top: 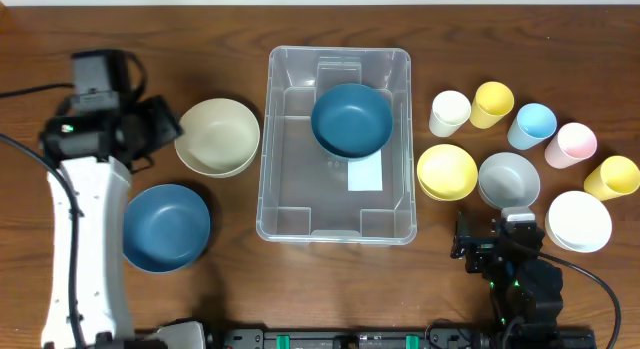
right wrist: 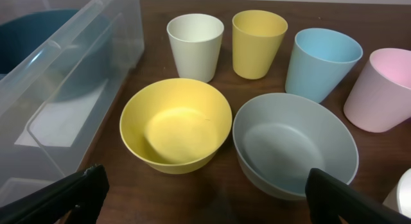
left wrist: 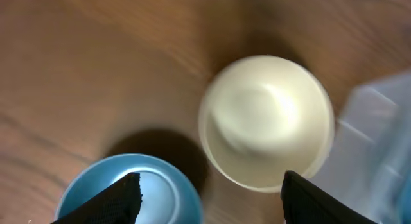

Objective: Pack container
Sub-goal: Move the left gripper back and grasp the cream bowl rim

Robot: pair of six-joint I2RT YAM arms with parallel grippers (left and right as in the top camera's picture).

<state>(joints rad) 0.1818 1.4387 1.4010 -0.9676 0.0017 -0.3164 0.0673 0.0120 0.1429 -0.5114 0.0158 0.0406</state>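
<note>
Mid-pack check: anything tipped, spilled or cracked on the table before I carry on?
Nothing stands out. The container sits square on the table with one dark blue bowl upright inside. The other bowls and cups on either side stand upright, with no spill or visible damage.

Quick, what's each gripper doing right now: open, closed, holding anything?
Left gripper: open, holding nothing.
Right gripper: open, holding nothing.
</note>
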